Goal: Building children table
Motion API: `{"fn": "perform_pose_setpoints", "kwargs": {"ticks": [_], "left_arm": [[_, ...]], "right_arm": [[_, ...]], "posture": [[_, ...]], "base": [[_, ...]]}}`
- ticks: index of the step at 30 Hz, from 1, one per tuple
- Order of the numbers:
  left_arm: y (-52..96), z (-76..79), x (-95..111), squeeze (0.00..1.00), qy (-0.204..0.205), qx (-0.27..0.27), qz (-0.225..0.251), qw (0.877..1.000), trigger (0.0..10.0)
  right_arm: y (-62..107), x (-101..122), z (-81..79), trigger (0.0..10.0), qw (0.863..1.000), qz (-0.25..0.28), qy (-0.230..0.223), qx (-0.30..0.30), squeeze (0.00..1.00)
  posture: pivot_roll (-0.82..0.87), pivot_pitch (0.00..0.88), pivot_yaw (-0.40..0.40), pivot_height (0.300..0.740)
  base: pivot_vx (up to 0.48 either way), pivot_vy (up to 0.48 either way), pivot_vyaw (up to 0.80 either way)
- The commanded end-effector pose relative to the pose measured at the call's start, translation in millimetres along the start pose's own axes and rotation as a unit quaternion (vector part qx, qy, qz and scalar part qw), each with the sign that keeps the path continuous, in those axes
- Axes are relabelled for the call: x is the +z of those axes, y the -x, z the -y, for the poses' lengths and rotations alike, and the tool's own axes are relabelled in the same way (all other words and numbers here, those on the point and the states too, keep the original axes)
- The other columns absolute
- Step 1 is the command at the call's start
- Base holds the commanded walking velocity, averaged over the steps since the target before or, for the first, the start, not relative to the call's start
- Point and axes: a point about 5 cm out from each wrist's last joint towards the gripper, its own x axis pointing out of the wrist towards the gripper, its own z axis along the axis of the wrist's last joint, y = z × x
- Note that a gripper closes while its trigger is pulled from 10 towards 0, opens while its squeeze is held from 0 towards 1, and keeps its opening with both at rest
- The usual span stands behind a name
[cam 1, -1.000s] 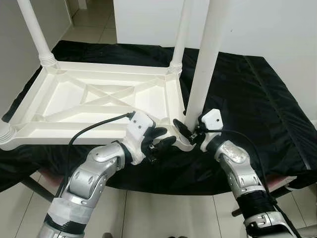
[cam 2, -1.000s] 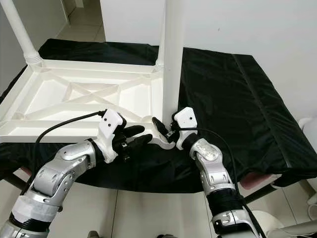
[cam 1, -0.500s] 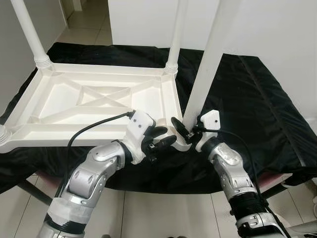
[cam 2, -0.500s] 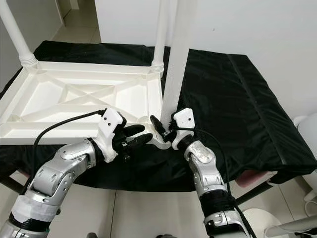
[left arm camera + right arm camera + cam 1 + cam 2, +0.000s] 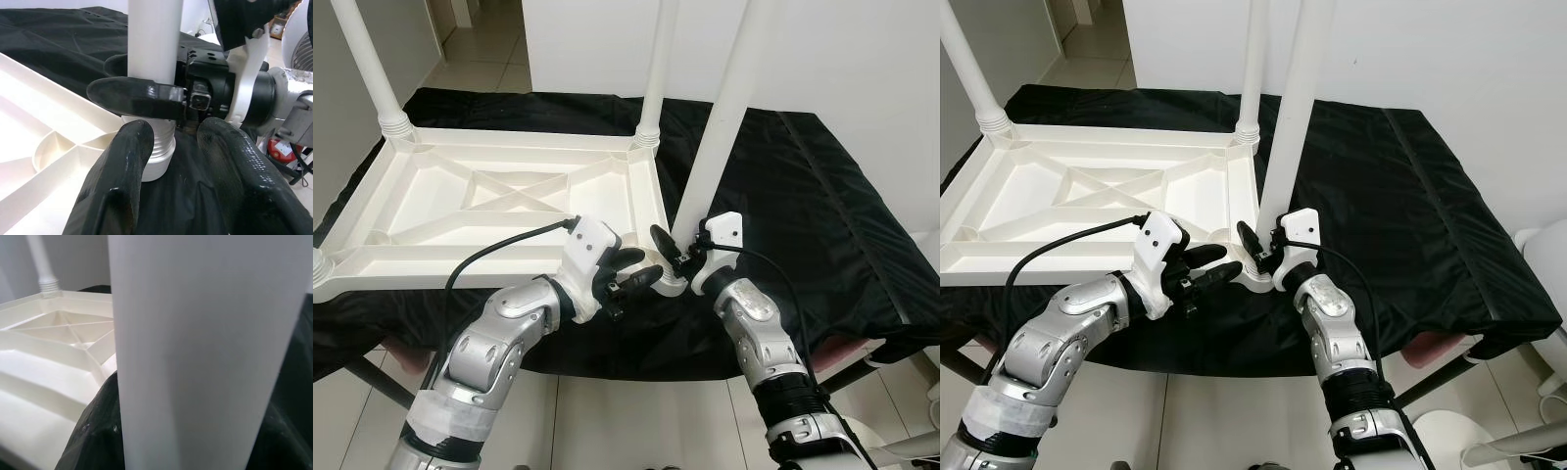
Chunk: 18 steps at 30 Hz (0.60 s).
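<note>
A white plastic children's table (image 5: 499,196) lies upside down on a black cloth. Legs stand up at its far left (image 5: 367,64) and far right (image 5: 658,69) corners, and a third leg's base (image 5: 321,269) shows at the near left. My right gripper (image 5: 674,257) is shut on the near right leg (image 5: 720,117) just above its base, at the table's corner socket. The left gripper (image 5: 631,274) hovers open just left of that corner, fingers (image 5: 117,191) pointing at the leg's base (image 5: 154,44). In the right wrist view the leg (image 5: 205,352) stands between my fingers.
The black cloth (image 5: 822,215) covers a low stand and lies bare to the right of the table. A white wall rises behind, with tiled floor below and at the far left. A white rounded object (image 5: 1547,255) sits at the right edge.
The whole view has shifted a little, so the camera moved. The held leg's top now leans slightly more to the right. Both grippers keep their places at the corner.
</note>
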Motion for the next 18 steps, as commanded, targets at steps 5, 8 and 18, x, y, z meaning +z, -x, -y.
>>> {"fn": "perform_pose_setpoints", "kwargs": {"ticks": [5,8,18], "left_arm": [[0.0,-0.2,3,0.00,0.001,0.007,0.004,1.000,10.0],[0.1,-0.1,4,0.00,0.001,0.007,0.004,1.000,10.0],[0.2,0.0,4,0.00,0.000,0.008,0.006,1.000,10.0]], "right_arm": [[7.3,-32,-2.8,10.0,0.996,-0.073,-0.035,-0.040,0.00],[7.8,-33,-4.3,10.0,0.996,-0.074,-0.034,-0.041,0.00],[21.5,-43,-18.5,10.0,0.998,-0.061,0.020,-0.017,0.00]], "posture": [[0.05,0.097,-0.048,0.740],[0.05,0.097,-0.048,0.740],[0.05,0.085,-0.052,0.740]], "base": [[0.000,0.000,0.00],[0.000,0.000,0.00],[0.000,0.000,0.00]]}}
